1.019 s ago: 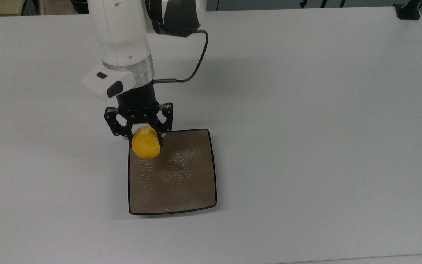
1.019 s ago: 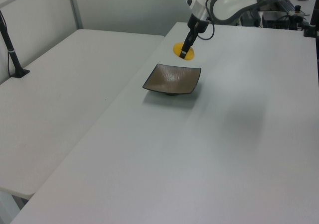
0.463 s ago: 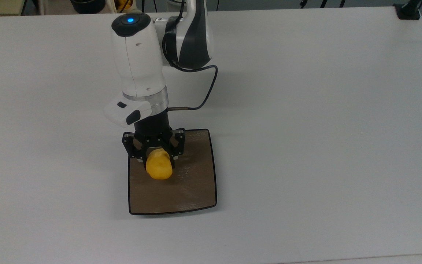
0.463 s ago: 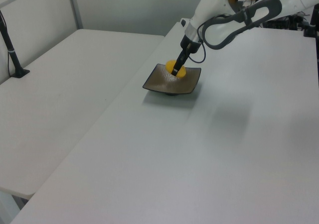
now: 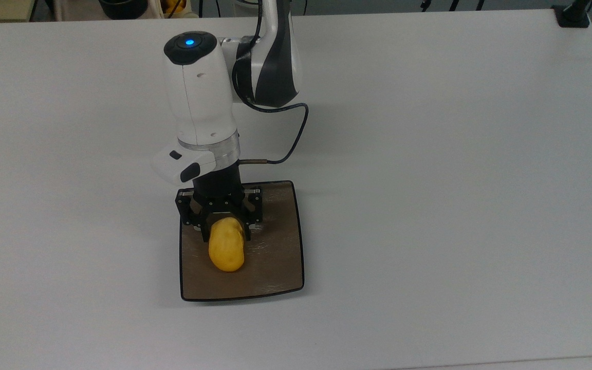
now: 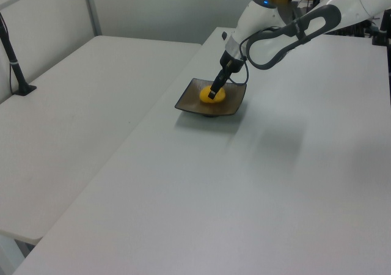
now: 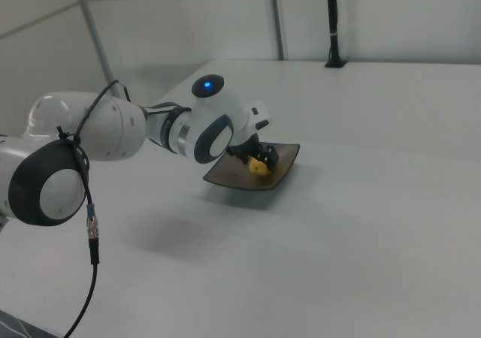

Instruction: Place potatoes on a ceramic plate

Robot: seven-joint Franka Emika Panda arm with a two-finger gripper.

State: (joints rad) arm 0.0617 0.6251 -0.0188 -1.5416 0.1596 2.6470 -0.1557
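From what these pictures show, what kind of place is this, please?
Probably a robotics lab or test room, not a kitchen. A white robot arm works on a plain white table that bears just a brown plate and a yellow potato. A black pole stands clamped at the table's far edge.

Table (image 5: 455,154): broad, plain white, matte surface.
Second table (image 6: 67,98): white, alongside the first at the left view's left, narrow seam between them.
Black post (image 6: 12,55): slim, upright, clamped at the second table's far edge.
Another black post (image 7: 331,22): upright at the far table edge in the right view.
Wall (image 6: 153,6): pale grey, behind the tables.
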